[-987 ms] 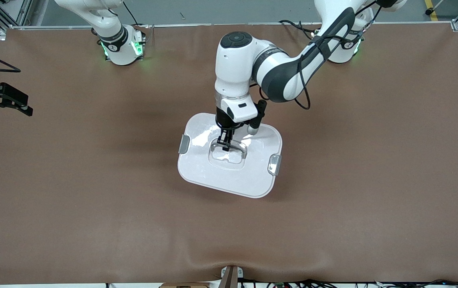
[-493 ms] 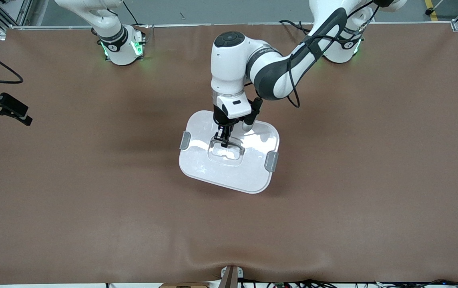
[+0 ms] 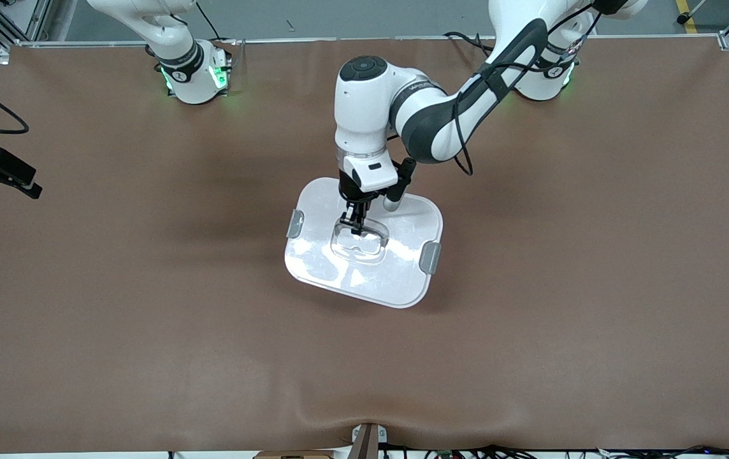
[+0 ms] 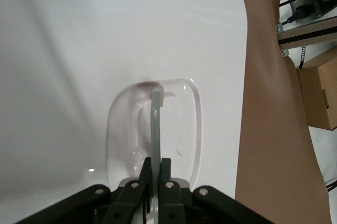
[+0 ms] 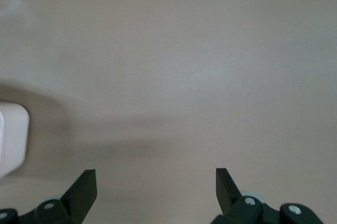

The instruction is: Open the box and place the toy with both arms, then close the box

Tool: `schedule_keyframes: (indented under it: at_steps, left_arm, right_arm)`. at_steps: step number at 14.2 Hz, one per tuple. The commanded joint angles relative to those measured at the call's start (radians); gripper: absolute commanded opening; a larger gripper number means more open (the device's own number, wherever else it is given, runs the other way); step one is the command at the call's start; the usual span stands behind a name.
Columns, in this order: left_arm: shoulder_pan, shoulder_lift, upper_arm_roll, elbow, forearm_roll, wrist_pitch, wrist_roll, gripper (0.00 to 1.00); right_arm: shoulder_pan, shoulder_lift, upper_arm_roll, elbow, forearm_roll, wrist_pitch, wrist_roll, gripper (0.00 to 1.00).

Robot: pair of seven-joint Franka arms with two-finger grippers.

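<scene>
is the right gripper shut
No, in the right wrist view the right gripper has its fingers spread wide over bare table.

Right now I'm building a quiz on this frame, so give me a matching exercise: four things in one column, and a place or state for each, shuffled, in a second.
Column one:
1. left gripper
2. right gripper
3. grey side clips
4. lid

Column two:
A. open over bare table at the right arm's end
B. white, covering the box
C. shut on the clear handle
D. on the lid's two short edges

Pairs: 1-C, 2-A, 3-D, 4-B
</scene>
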Motion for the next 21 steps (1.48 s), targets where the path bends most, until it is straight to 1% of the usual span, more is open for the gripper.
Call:
schedule_keyframes:
  at_steps: [1, 6, 18, 21]
  left_arm:
    - [-0.014, 0.004, 0.007, 0.001, 0.033, 0.015, -0.037, 0.0]
    - [-0.014, 0.004, 0.007, -0.008, 0.031, 0.015, -0.04, 0.0]
    - [0.002, 0.009, 0.007, -0.043, 0.027, 0.015, -0.085, 0.0]
    - [-0.001, 0.014, 0.007, -0.046, 0.027, 0.015, -0.106, 0.0]
  right_arm:
    - [-0.012, -0.02, 0.011, -0.028, -0.022, 0.028, -0.045, 1.0]
    - [-0.004, -0.01, 0.014, -0.026, -0.018, 0.029, -0.083, 1.0]
    - [0.011, -0.006, 0.016, -0.026, -0.018, 0.003, -0.085, 1.0]
    - [0.01, -0.004, 0.016, -0.026, -0.018, 0.003, -0.128, 1.0]
